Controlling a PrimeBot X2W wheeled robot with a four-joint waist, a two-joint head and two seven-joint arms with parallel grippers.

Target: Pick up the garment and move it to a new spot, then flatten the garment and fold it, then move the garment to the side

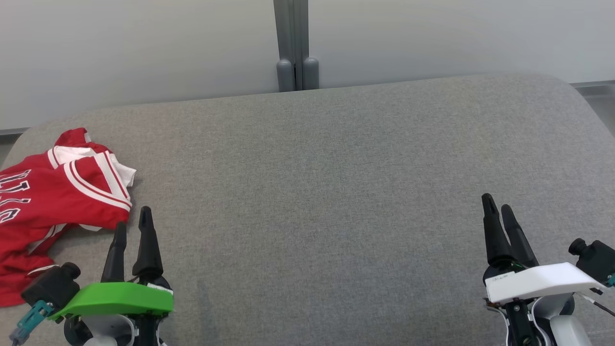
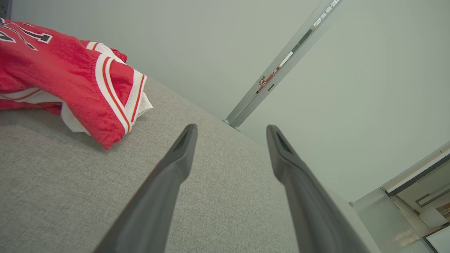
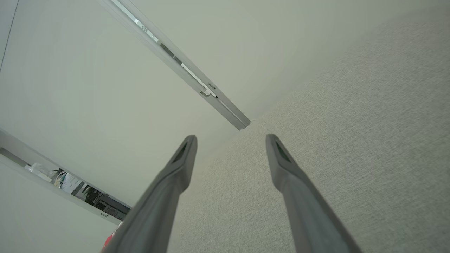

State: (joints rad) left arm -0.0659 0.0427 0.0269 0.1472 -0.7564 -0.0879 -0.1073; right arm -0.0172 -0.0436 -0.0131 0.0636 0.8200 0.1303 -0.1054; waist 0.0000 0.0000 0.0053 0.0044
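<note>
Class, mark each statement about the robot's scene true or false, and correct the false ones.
1. The red jersey with white trim lies at the left of the grey fabric surface. True.
2. The left jaws grip the jersey. False: they stand open, holding nothing.
3. The right jaws stand open. True.
4. The jersey is neatly folded. False: it lies rumpled.
5. The jersey lies nearer the right jaws. False: it lies beside the left jaws.
</note>
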